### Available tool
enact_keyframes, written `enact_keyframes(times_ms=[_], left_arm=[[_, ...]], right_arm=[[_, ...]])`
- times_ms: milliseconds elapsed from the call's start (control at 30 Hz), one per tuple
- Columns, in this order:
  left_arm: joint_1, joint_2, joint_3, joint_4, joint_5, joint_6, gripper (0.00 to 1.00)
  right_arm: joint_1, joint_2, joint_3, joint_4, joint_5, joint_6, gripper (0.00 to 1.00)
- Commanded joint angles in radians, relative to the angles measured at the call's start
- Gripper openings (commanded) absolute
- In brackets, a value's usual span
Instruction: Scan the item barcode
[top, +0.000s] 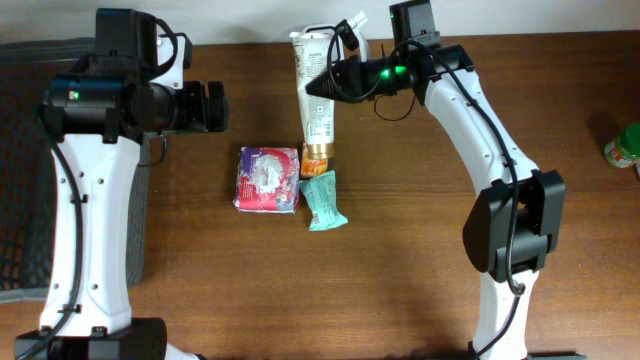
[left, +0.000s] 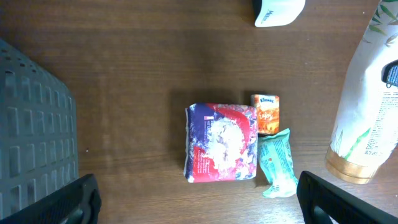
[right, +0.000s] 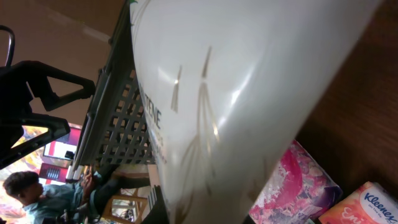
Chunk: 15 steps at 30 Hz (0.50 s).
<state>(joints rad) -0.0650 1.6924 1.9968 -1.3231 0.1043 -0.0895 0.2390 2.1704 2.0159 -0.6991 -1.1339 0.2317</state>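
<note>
- The brown wooden desk (top: 420, 250) carries everything in view.
- A grey plastic basket (top: 20, 180) with a lattice wall sits at the desk's left edge.
- The left gripper (top: 215, 105) hovers over the left part of the desk, near the far edge. Its fingers (left: 68, 202) are spread wide with nothing between them.
- The right gripper (top: 335, 80) is clamped on a white tube (top: 316, 110) and holds it above the desk near the middle of the far edge. The tube's gold cap points toward the near side.
- A pink and purple packet (top: 267, 180) lies flat near the desk's middle.
- A teal wrapper (top: 323, 200) lies just beside the packet's right edge, at its near corner.
- An orange tissue pack (left: 265, 114) sits at the packet's far right corner, touching the wrapper's far end, under the tube's cap.
- A small green container (top: 625, 148) stands at the desk's right edge.
</note>
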Motion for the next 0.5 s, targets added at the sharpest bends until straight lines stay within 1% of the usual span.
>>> enact_keyframes(times_ms=[0, 300, 367, 433, 467], left_arm=[[0.003, -0.016, 0.001, 0.002, 0.011, 0.009, 0.99], [0.003, -0.016, 0.001, 0.002, 0.011, 0.009, 0.99], [0.003, -0.016, 0.001, 0.001, 0.011, 0.009, 0.99], [0.003, -0.016, 0.001, 0.002, 0.01, 0.009, 0.99], [0.003, -0.016, 0.001, 0.002, 0.01, 0.009, 0.99]], right_arm=[[-0.004, -0.018, 0.026, 0.004, -0.031, -0.011, 0.04], [-0.004, -0.018, 0.026, 0.004, -0.027, -0.01, 0.04], [-0.003, -0.018, 0.026, -0.001, 0.031, 0.013, 0.04], [-0.003, -0.018, 0.026, -0.008, 0.155, 0.064, 0.04], [-0.003, -0.018, 0.026, -0.008, 0.199, 0.065, 0.04]])
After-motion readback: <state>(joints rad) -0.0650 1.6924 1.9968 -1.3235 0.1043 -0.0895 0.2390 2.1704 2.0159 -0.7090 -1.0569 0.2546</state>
